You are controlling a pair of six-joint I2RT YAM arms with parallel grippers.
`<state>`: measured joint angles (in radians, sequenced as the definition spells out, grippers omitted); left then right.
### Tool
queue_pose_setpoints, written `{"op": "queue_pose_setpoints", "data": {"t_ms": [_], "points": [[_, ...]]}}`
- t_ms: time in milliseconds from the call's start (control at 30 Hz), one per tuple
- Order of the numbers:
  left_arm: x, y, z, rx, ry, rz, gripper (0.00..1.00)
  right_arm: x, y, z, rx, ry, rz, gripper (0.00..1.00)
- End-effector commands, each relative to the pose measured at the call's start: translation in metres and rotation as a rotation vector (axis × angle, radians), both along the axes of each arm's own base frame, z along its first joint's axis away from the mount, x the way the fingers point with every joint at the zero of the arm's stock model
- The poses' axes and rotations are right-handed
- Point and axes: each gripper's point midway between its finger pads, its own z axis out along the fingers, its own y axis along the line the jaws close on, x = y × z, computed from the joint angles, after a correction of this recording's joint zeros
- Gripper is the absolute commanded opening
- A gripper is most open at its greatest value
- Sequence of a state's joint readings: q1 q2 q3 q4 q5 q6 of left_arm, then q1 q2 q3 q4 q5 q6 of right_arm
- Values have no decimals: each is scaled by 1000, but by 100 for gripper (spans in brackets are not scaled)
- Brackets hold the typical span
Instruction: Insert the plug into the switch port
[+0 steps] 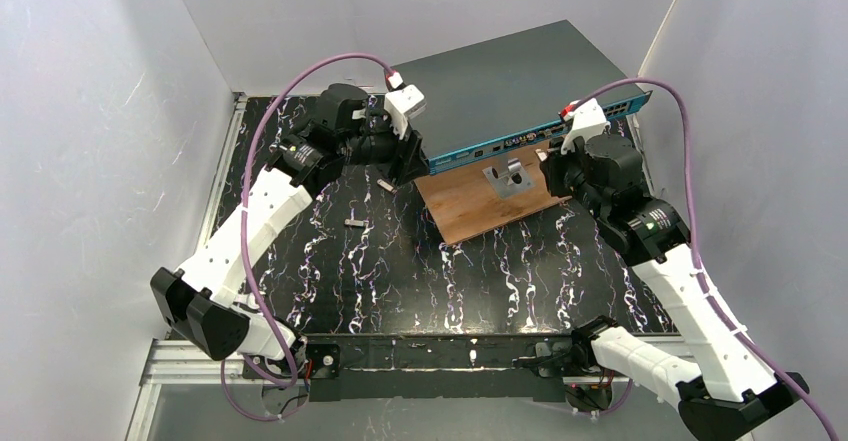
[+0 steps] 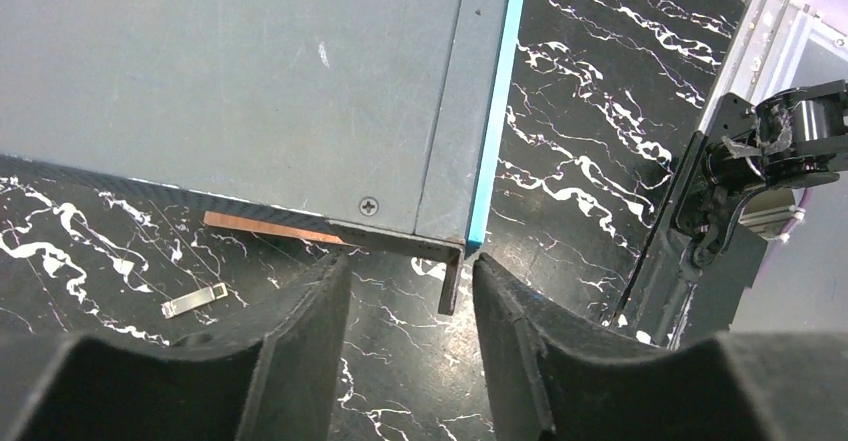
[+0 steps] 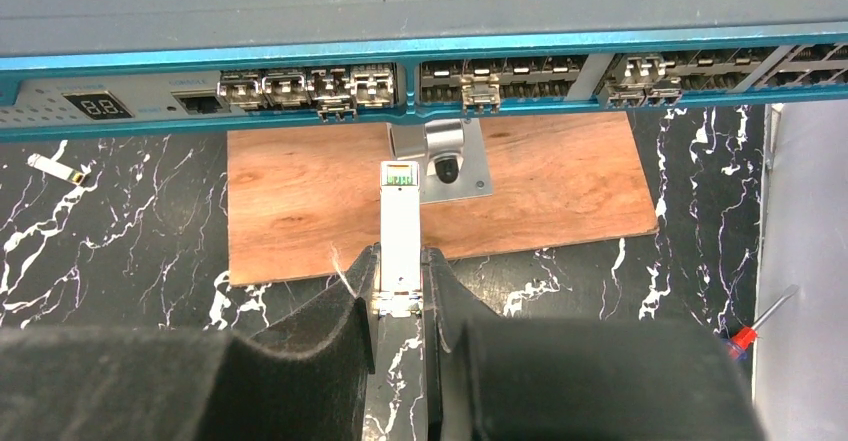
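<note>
The switch (image 1: 510,81) lies at the back of the table, a flat dark grey box with a teal front strip (image 3: 300,61) and rows of ports (image 3: 345,86). My right gripper (image 3: 400,261) is shut on the plug (image 3: 400,226), a slim silver module. The plug points at the front strip and its tip hangs over the wooden board, short of the ports. My left gripper (image 2: 410,266) is at the switch's (image 2: 250,81) left front corner. Its jaws stand apart around the corner's metal ear (image 2: 452,276), which sits near the right finger.
A brown wooden board (image 1: 470,206) with a small metal fixture (image 1: 508,176) lies in front of the switch. Small loose metal pieces (image 1: 355,223) rest on the black marbled table (image 1: 400,281). A red-handled screwdriver (image 3: 750,331) lies to the right, near the enclosure's white wall.
</note>
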<state>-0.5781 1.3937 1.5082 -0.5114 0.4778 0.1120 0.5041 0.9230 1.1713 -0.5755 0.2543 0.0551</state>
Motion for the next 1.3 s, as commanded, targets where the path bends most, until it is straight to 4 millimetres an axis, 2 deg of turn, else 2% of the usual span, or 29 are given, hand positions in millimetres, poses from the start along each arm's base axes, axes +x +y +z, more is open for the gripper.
{"op": "queue_pose_setpoints", "data": {"t_ms": [0,400,633,933,1267], "points": [[-5,-2,13,-1,-31,-50,44,9,0,39,49,-119,-18,1],[-19,-6,12,-3,-35,-148,14,10,10,40,55,-117,35,1],[-22,-7,13,-9,-37,-175,0,13,8,37,50,-116,13,1],[-25,-8,12,-9,-45,-195,0,15,9,42,55,-121,15,1],[-25,-9,13,-10,-47,-205,0,20,6,33,36,-113,-9,1]]}}
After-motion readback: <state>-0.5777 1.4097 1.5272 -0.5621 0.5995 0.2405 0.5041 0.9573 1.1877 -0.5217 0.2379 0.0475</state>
